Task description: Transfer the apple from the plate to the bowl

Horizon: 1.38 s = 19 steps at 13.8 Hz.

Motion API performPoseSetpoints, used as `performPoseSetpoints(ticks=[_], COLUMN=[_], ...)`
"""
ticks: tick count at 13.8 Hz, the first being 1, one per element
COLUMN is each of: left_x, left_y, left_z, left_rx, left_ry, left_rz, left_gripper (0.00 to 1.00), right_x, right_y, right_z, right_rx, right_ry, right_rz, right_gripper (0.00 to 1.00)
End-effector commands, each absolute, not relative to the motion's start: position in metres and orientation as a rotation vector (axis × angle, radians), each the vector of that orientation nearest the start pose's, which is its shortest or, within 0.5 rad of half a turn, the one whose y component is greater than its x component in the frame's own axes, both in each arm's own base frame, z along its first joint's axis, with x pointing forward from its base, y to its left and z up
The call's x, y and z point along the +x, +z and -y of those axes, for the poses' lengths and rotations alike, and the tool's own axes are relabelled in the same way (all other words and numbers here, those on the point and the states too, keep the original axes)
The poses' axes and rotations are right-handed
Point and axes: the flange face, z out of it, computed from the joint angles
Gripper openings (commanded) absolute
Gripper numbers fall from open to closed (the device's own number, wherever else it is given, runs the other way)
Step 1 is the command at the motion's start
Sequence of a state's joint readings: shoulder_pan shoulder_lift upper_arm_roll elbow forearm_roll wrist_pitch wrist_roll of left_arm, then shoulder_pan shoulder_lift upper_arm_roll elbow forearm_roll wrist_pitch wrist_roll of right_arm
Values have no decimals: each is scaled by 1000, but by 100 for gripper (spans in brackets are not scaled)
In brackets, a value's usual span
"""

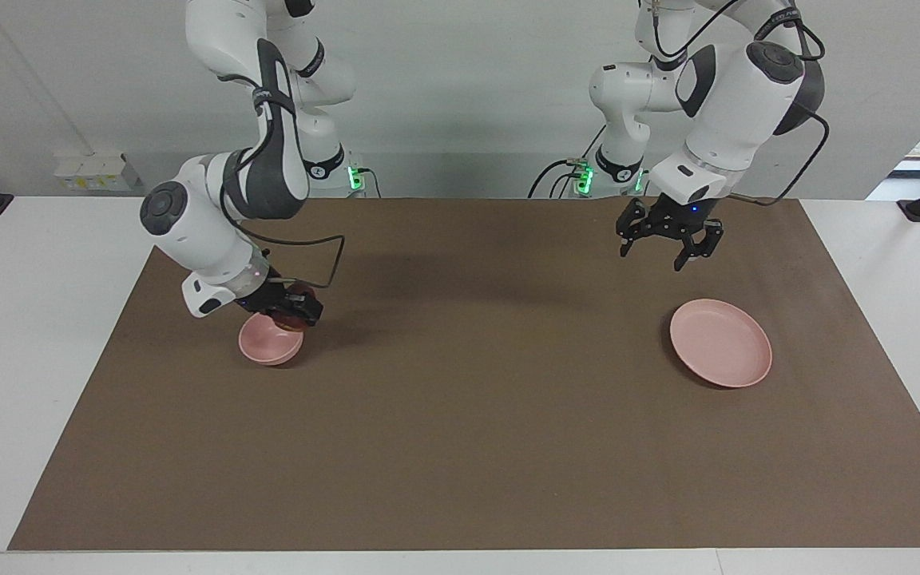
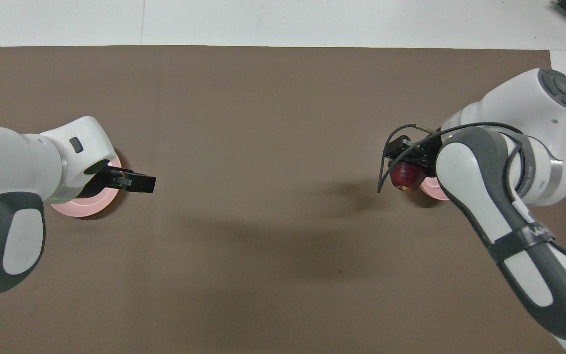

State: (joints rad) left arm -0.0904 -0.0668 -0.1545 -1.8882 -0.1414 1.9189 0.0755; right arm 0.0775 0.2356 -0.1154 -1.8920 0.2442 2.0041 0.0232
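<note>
My right gripper (image 1: pixel 297 315) is shut on the small dark red apple (image 1: pixel 294 324) and holds it low over the rim of the small pink bowl (image 1: pixel 268 343). In the overhead view the apple (image 2: pixel 407 177) shows under the right gripper (image 2: pixel 411 164), and the arm hides most of the bowl (image 2: pixel 434 190). The wide pink plate (image 1: pixel 720 343) lies bare at the left arm's end of the mat. My left gripper (image 1: pixel 670 243) hangs open and empty in the air over the mat beside the plate. From overhead the left gripper (image 2: pixel 135 183) and its arm cover much of the plate (image 2: pixel 84 205).
A brown mat (image 1: pixel 460 415) covers most of the white table. The bowl and the plate are the only things lying on the mat.
</note>
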Motion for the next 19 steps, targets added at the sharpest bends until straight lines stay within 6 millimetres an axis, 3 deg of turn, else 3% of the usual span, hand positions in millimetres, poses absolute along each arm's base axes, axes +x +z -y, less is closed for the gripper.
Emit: performPoseSetpoints(ticks=[1, 5, 7, 9, 10, 14, 16, 19], left_x=[558, 555, 555, 554, 551, 550, 550, 543], left_y=[560, 593, 623, 641, 651, 669, 673, 682], left_z=[137, 129, 103, 72, 57, 37, 20, 26], left_rx=[-3214, -3133, -3126, -3131, -3133, -3124, -3124, -3102], left_ry=[-68, -44, -19, -7, -10, -27, -19, -45], left_rz=[-411, -430, -364, -280, -239, -181, -134, -155], left_gripper=[100, 100, 100, 100, 100, 100, 100, 100], right_x=[590, 595, 597, 600, 601, 602, 607, 613], right_y=[368, 349, 339, 331, 332, 332, 333, 335], right_z=[9, 17, 21, 21, 21, 22, 23, 23], right_rx=[-2968, -2982, -2983, -2986, -2987, -2986, -2986, -2991], right_ry=[147, 143, 159, 153, 150, 144, 118, 103], right_rz=[-162, -183, -202, -212, -212, -229, -283, -281], right_gripper=[0, 0, 1, 19, 23, 38, 39, 45])
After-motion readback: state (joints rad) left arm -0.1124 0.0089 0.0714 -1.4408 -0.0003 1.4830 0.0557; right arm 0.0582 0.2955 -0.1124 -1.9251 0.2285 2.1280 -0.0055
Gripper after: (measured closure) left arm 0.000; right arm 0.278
